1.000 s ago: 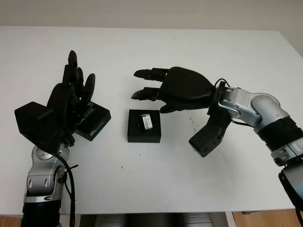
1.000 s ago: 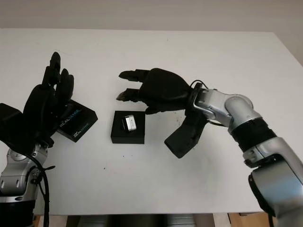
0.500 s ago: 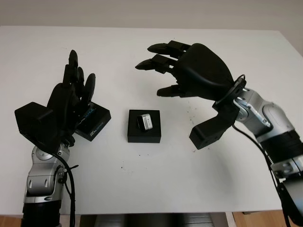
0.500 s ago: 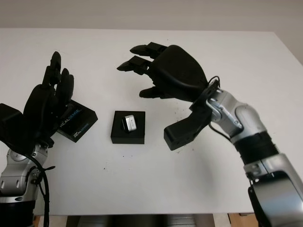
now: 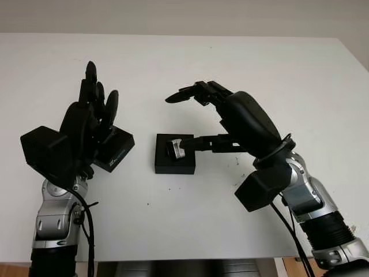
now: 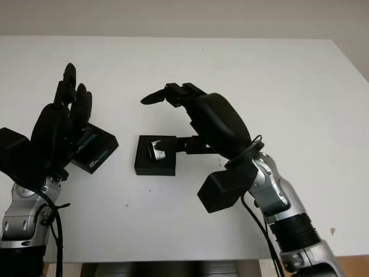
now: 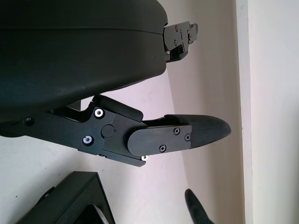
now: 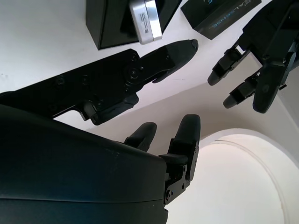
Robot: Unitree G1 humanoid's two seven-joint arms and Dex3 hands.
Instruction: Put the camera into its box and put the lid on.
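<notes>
The small silver camera (image 5: 176,148) sits inside its open black box (image 5: 174,164) in the middle of the white table. The black lid (image 5: 115,150), with light print on top, lies just left of the box. My left hand (image 5: 94,109) is open and raised over the lid's left part, hiding some of it. My right hand (image 5: 190,118) is open, hovering right of the box, its fingers arched above the box's far side. Its thumb (image 8: 170,52) reaches toward the camera (image 8: 145,21); I cannot tell whether they touch.
The white table (image 5: 259,75) stretches wide behind and to the right of the box. Its front edge (image 5: 173,258) runs close below the arms, and a pale wall stands behind the far edge.
My right hand has risen a little from its pose behind the box and turned, so its thumb now points at the camera. The left hand, lid, box and camera stay put.
</notes>
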